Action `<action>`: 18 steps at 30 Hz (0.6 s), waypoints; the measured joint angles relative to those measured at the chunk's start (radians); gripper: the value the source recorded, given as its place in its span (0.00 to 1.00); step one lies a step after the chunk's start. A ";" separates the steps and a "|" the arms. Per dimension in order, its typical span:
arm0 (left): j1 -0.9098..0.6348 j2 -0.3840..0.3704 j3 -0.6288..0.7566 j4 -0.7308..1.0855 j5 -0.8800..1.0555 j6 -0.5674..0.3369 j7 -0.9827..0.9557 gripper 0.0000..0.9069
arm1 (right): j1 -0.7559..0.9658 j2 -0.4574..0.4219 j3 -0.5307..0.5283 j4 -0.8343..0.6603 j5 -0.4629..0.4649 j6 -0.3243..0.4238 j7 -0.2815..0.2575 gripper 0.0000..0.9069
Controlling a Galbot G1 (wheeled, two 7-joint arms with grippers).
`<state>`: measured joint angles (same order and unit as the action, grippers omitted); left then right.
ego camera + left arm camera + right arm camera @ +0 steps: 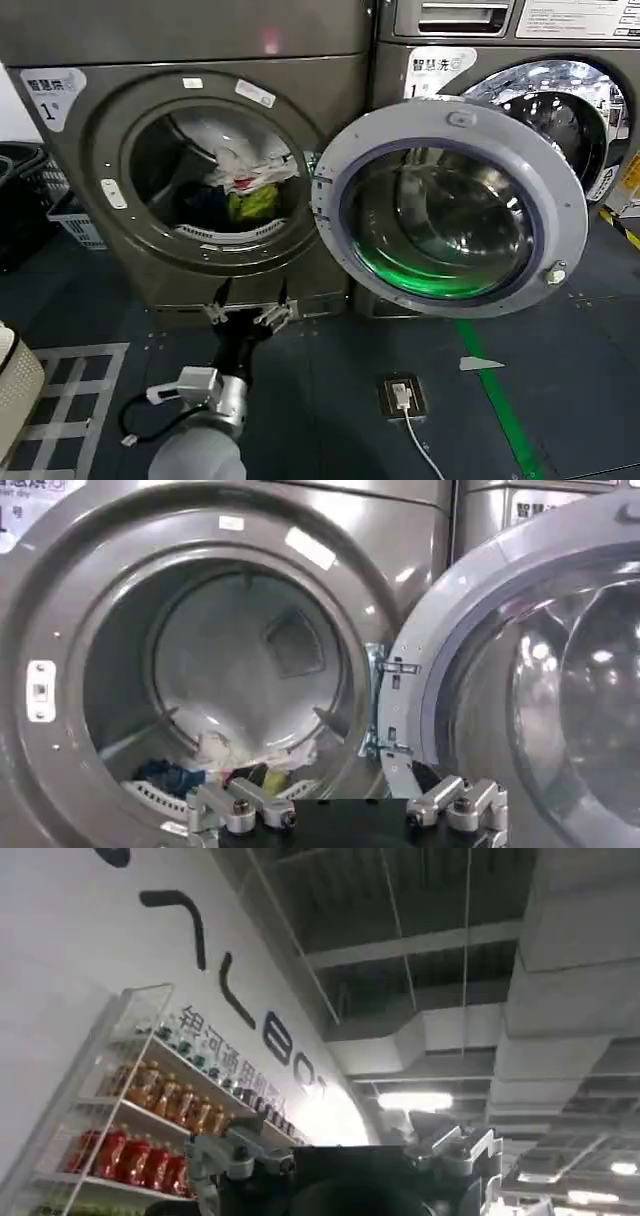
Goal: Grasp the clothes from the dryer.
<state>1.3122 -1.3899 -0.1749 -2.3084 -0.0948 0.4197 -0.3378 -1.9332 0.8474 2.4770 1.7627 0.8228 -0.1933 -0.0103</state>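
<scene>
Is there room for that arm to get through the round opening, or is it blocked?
The dryer porthole is open, its door swung aside to the right. The upper drum above the clothes is bare, as is the left side by the rim. The lower middle is crowded with the heap. The left tool sits below the opening, open.

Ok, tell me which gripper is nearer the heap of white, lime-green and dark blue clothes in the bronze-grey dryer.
Left. The left gripper hangs open just below the dryer porthole, facing the clothes. The right gripper points up at a ceiling and drinks shelf, away from them.
</scene>
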 measured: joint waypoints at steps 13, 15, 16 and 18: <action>-0.010 -0.001 -0.060 0.018 0.010 -0.009 -0.002 1.00 | 0.019 -0.014 -0.020 0.005 0.011 0.003 -0.006 1.00; -0.012 -0.001 -0.069 0.022 0.010 -0.009 -0.002 1.00 | 0.022 -0.015 -0.022 0.004 0.011 0.003 -0.009 1.00; -0.013 -0.001 -0.074 0.023 0.010 -0.010 -0.002 1.00 | 0.024 -0.015 -0.024 0.004 0.011 0.003 -0.010 1.00; -0.016 -0.001 -0.084 0.026 0.009 -0.010 -0.003 1.00 | 0.027 -0.015 -0.029 0.004 0.011 0.003 -0.011 1.00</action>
<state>1.2958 -1.3912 -0.2590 -2.2821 -0.0855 0.4099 -0.3406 -1.9058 0.8321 2.4484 1.7664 0.8341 -0.1901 -0.0209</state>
